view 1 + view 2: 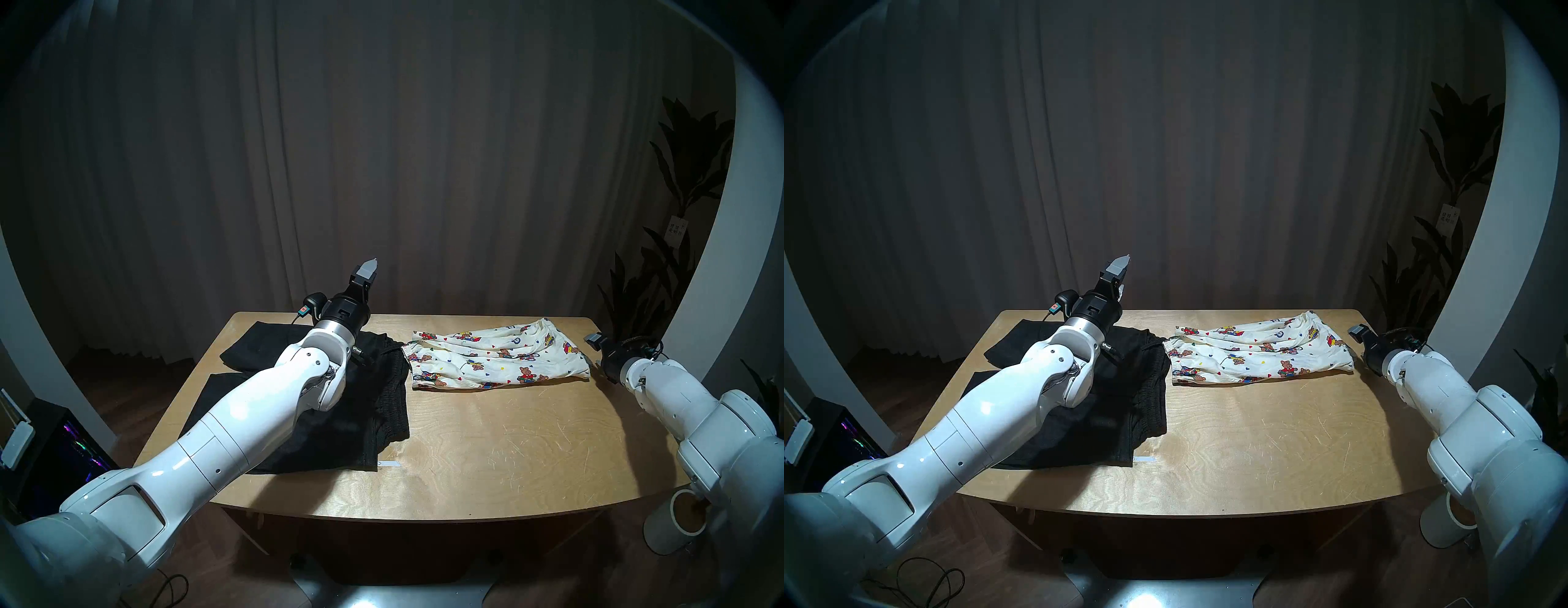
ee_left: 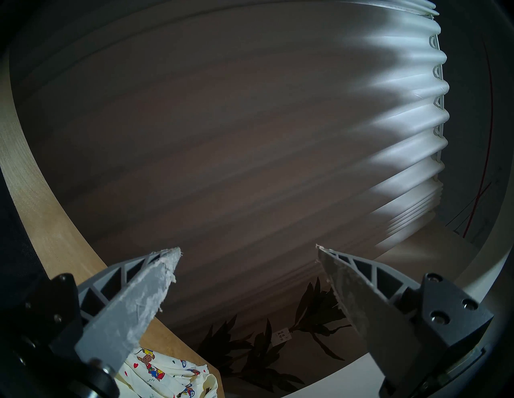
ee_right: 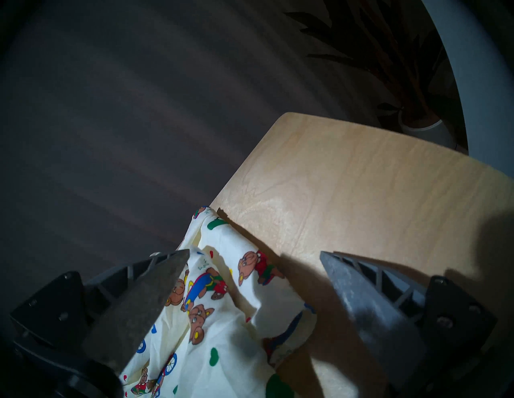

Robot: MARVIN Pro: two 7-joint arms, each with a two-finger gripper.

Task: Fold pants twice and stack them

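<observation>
Pants beside black pair

The plant's white tag bears print too small to read.

Black pants; cream bear-and-heart printed pants; tan table.

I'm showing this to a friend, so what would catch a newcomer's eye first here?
The cream teddy-bear shorts stand out brightest, lying flat on the wooden table's far right side. Left of them the black shorts lie spread out, with the left gripper raised open above them, holding nothing.
</observation>
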